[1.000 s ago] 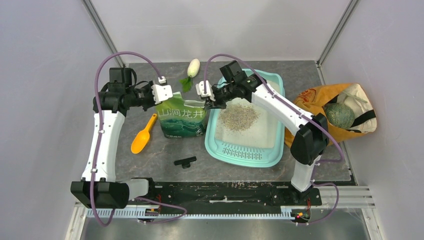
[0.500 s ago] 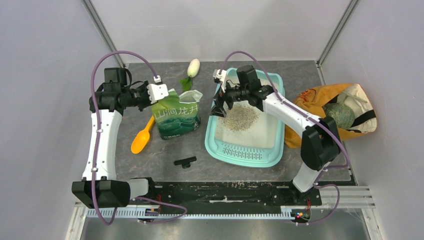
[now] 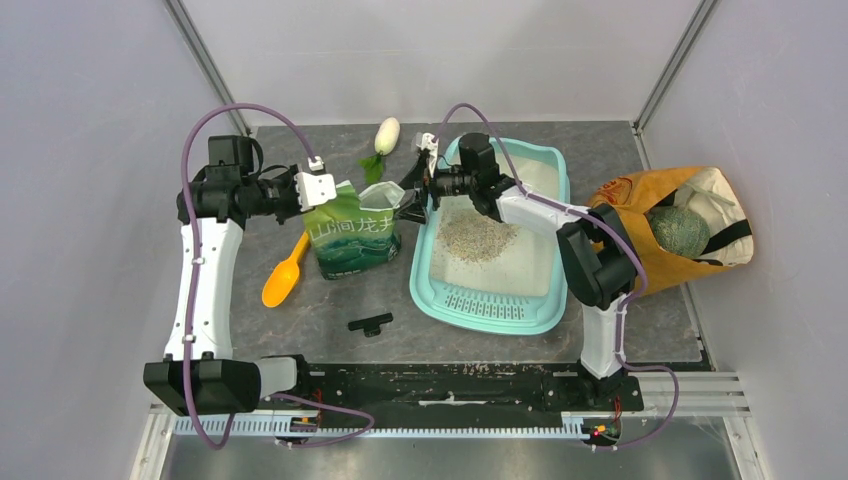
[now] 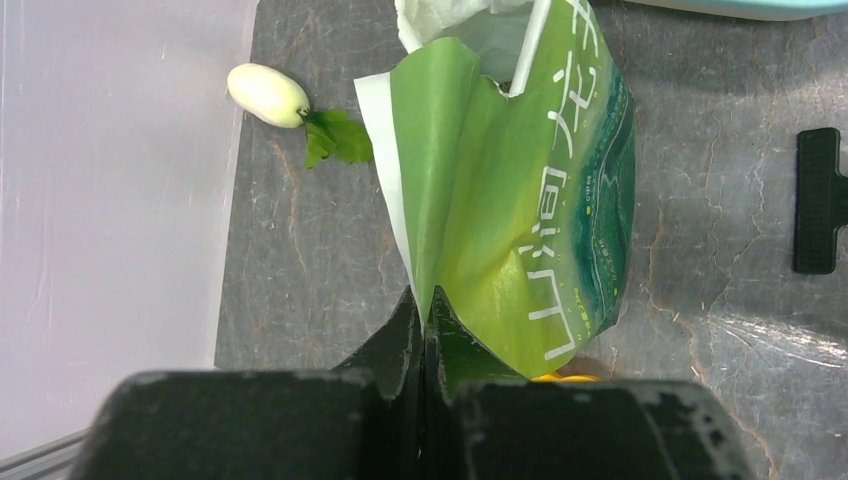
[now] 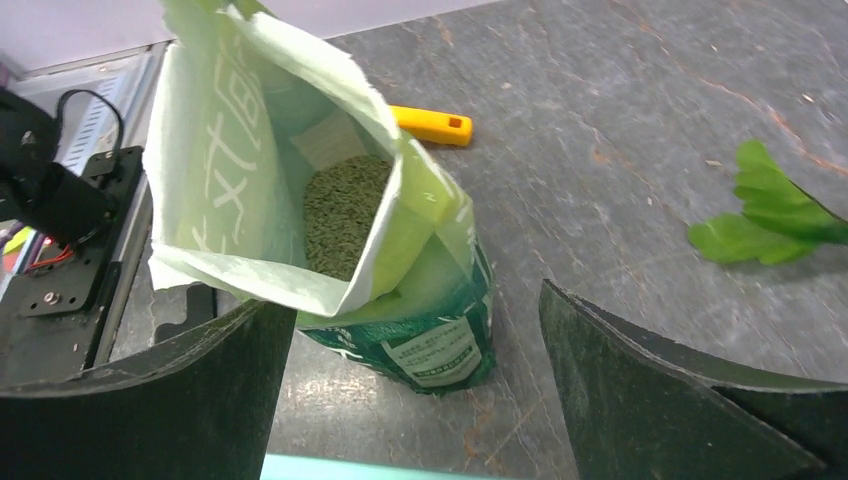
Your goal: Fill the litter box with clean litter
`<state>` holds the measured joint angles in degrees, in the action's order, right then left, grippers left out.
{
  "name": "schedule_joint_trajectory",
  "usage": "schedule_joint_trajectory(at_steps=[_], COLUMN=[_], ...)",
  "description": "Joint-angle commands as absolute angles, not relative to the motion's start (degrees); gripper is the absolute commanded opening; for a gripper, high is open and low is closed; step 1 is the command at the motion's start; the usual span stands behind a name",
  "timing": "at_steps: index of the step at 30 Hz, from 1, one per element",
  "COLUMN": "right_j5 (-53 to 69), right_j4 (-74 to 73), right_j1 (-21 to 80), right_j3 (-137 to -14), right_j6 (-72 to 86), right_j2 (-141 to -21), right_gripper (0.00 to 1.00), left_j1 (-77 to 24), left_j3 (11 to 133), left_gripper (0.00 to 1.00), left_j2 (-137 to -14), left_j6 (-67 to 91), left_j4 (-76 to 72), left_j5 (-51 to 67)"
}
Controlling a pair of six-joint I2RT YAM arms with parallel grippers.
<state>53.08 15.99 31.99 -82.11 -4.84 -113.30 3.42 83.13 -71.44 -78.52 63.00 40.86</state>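
The teal litter box (image 3: 545,300) lies right of centre, with a loose pile of beige-grey litter (image 3: 477,236) in its white basin. To its left a green printed pouch (image 3: 356,236) stands upright on the table, its top open. My left gripper (image 3: 330,196) is shut on the pouch's upper left edge; in the left wrist view the jaws (image 4: 428,312) pinch the pouch (image 4: 510,200). My right gripper (image 3: 413,200) hangs open just right of the pouch, holding nothing. The right wrist view has its fingers (image 5: 180,390) wide apart, and the pouch (image 5: 440,330) with granules (image 5: 345,210) inside it.
An orange scoop (image 3: 284,271) lies left of the pouch and a black clip (image 3: 370,323) lies in front of it. A white vegetable (image 3: 387,133) with a green leaf (image 3: 372,166) sits at the back. An orange cloth bag (image 3: 625,205) stands right of the box.
My right gripper opened and let go of the pouch's right corner, swung over the box, then came back beside the pouch. The pouch shifted left and stands upright.
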Motion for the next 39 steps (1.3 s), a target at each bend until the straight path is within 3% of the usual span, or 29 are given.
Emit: schedule_joint_trajectory(at_steps=[1,8,10,12,16,20,24,28,29,30,32,37,39], right_j5=[61.62,65.64,64.86,62.85,57.64,47.87,44.29,45.0,47.69,50.84,55.33,58.98,56.29], right_j4=[24.59,23.34,21.11,18.43,10.54,-1.29,-3.37,-5.0,-5.28,-5.8,-3.11,23.59,24.06], right_j1=[33.3,34.36,34.3,33.86,32.53,32.35,32.67,33.39,33.28,33.03,32.95,33.58,34.54], right_j3=[-83.83,-85.43,-85.8,-86.34,-86.48,-89.67,-89.55,-89.91,-89.86,-89.78,-87.67,-75.48,-76.91], right_j6=[-7.85,-7.91,-8.14,-7.78,-11.23,-14.98,-14.17,-13.73,-13.52,-13.79,-12.05,-3.11,-3.23], right_j2=[-113.65,-113.82,-113.81,-113.9,-112.33,-112.02,-111.23,-110.56,-110.36,-109.95,-108.35,-105.43,-106.64], right_gripper=[0.97,0.91,0.73,0.46,0.02,0.0,0.0,0.0,0.17,0.43,0.72,0.96,0.97], left_j1=[3.55,3.6,3.6,3.56,3.69,3.61,3.6,3.6,3.6,3.59,3.59,3.6,3.58], left_j3=[87.2,88.24,88.65,88.79,87.41,83.44,77.67,70.47,70.23,70.75,73.85,80.91,80.95], left_gripper=[0.02,0.02,0.02,0.02,0.02,0.02,0.02,0.02,0.02,0.02,0.02,0.02,0.02], left_j2=[-71.91,-72.94,-73.14,-72.91,-71.31,-67.84,-67.47,-64.97,-64.52,-64.47,-65.68,-69.08,-68.93], left_j6=[-81.9,-83.92,-83.56,-83.36,-84.91,-93.82,-110.46,-110.72,-108.68,-105.47,-100.09,-97.59,-100.16], left_j4=[63.12,64.63,64.48,64.47,64.77,68.97,82.53,80.28,78.6,75.96,73.23,73.45,74.53], left_j5=[45.66,45.43,45.38,45.02,42.99,43.55,36.68,34.99,36.73,38.15,41.07,42.53,42.52])
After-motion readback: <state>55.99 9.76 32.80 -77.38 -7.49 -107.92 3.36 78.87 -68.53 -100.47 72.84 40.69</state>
